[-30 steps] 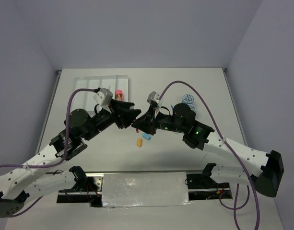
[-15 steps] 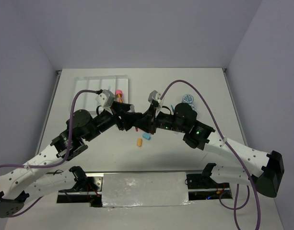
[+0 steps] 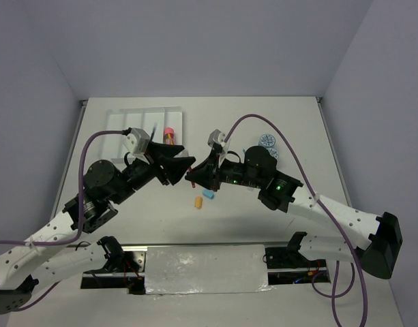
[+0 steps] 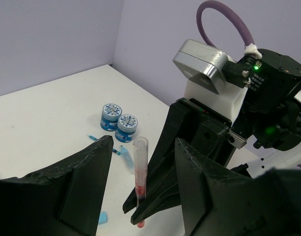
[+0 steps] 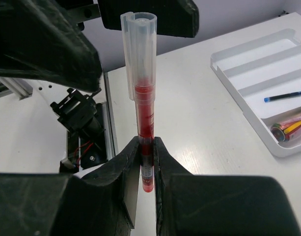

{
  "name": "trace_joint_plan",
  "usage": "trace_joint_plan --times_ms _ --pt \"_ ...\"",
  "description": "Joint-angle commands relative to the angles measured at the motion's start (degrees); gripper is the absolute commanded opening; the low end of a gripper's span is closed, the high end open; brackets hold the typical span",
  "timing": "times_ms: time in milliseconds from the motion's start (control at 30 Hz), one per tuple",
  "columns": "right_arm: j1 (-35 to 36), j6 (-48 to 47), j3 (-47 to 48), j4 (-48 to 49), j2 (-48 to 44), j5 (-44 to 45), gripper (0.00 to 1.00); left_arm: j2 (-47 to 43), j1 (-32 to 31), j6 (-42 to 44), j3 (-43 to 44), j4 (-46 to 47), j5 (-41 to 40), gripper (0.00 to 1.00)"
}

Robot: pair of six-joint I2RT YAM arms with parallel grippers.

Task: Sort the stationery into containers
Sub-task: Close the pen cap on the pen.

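Note:
My right gripper (image 3: 193, 176) (image 5: 147, 143) is shut on the lower barrel of a red pen (image 5: 142, 98) with a clear cap, held upright above the table. My left gripper (image 3: 185, 163) (image 4: 145, 142) is open, and its fingers (image 4: 86, 172) stand either side of the pen's cap (image 4: 140, 152) without touching it. The white tray (image 3: 144, 119) (image 5: 258, 73) holds a blue pen (image 5: 285, 96) and the pink-capped orange piece (image 3: 169, 133). Two blue-lidded tubs (image 4: 111, 114) (image 3: 268, 141), a pale blue tube (image 4: 125, 156) and another blue pen (image 4: 98, 141) lie on the table.
An orange eraser (image 3: 198, 202) and a light-blue eraser (image 3: 209, 195) lie on the table just below the two grippers. The two arms meet at mid-table. A metal rail and cables (image 5: 86, 123) run along the near edge.
My left arm closed in on the right gripper, then drew back a little to the left. The right gripper stayed nearly still with the red pen.

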Motion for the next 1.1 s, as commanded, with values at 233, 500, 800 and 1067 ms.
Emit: trace_joint_plan --times_ms 233,500,800,1067 --pt "0.4 -0.6 2.7 2.5 -0.5 -1.7 0.00 1.9 -0.2 -1.1 -0.5 2.9 -1.0 0.52" --pt "0.4 0.6 3.1 4.8 -1.1 2.1 0.00 2.8 -0.2 -4.9 -4.5 4.9 2.6 0.00" --pt "-6.0 6.2 21.7 4.1 3.4 5.9 0.00 4.0 -2.7 -15.7 -22.3 16.8 13.4 0.00" --pt "-5.4 6.6 7.4 13.3 4.7 -6.4 0.12 -5.1 -4.2 -10.4 -17.3 -3.1 -7.3 0.00"
